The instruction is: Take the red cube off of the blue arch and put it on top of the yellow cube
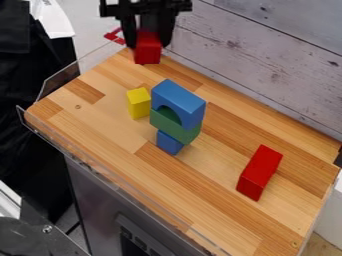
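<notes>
Red cube (147,51) sits gripped in the hand (148,42), its fingers parted by the cube's width, near the bench's (107,107) far corner. Yellow cube (139,104) stands beside the stack topped by the blue arch (182,100).

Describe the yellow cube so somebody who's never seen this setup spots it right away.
Start at the wooden tabletop and find the blue arch sitting on a green block, which sits on a small blue cube. The yellow cube is beside them, toward the picture's left. Unlike the arch, it stands directly on the wood, and it's the only yellow piece.
</notes>
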{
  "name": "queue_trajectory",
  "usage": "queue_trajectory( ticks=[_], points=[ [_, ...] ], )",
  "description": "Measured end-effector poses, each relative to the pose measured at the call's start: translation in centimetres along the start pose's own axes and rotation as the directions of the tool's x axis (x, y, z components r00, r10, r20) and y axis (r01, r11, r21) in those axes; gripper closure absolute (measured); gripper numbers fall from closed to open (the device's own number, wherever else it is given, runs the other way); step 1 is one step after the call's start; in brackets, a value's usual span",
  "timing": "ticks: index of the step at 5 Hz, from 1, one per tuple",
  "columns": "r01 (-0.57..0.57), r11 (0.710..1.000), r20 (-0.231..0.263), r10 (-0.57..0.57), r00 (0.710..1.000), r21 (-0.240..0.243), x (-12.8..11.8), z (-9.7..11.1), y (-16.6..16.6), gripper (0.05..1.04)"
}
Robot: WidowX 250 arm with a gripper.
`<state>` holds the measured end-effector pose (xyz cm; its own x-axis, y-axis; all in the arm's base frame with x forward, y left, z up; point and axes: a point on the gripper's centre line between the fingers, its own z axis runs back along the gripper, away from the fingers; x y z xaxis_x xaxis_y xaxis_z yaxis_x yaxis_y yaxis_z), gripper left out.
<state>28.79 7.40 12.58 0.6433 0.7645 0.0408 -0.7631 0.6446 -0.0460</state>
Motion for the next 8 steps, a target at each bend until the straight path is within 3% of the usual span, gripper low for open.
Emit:
queue_trajectory(
  ticks=[1,2,6,7,8],
  points=[
    [-0.04,0.999,-0.001,0.04,0.999,0.012,0.1,-1.5,0.2,0.536],
    [-0.074,0.997,0.002,0.074,0.997,-0.006,0.6,-2.4,0.4,0.536],
    [-0.14,0.988,-0.097,0.133,0.986,-0.064,1.4,-6.9,1.9,0.536],
    [-0.141,0.987,-0.11,0.132,0.985,-0.076,1.3,-7.2,1.7,0.536],
    [-0.141,0.987,-0.115,0.131,0.985,-0.081,1.3,-7.4,1.6,0.471]
  ],
)
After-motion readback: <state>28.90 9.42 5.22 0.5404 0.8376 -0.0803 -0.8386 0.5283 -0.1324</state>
